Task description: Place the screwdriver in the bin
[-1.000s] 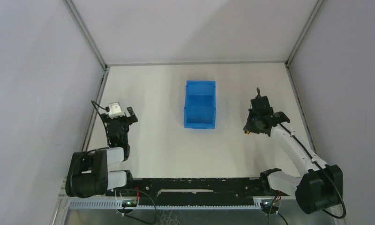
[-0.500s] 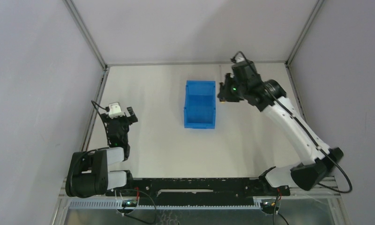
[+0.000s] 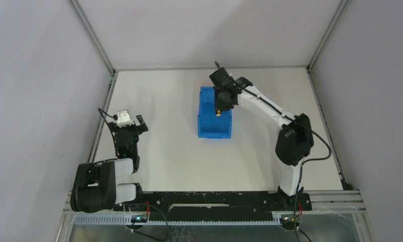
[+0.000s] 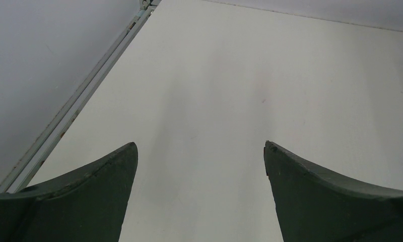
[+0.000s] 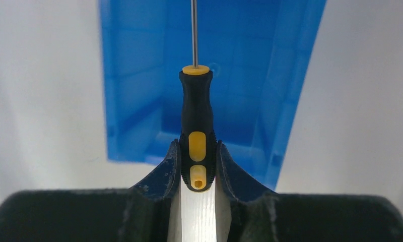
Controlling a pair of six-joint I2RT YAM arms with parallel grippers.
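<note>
Right arm (image 3: pixel 270 108) swings from the right side of the table (image 3: pixel 164 101), through far-right, to reach left across the bin (image 3: pixel 214 130). Right gripper (image 5: pixel 197 151), fingers (image 5: pixel 169 166) clamped on the screwdriver (image 5: pixel 197 111), is now above the bin's interior, no longer beside it.

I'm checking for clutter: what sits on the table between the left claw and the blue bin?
Nothing: in the top external view, only bare table lies between the left claw and the bin.

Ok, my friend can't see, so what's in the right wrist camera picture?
The right end effector grips a black-and-yellow screwdriver by its handle end, shaft pointing away over the open blue bin, which sits on a white table.
</note>
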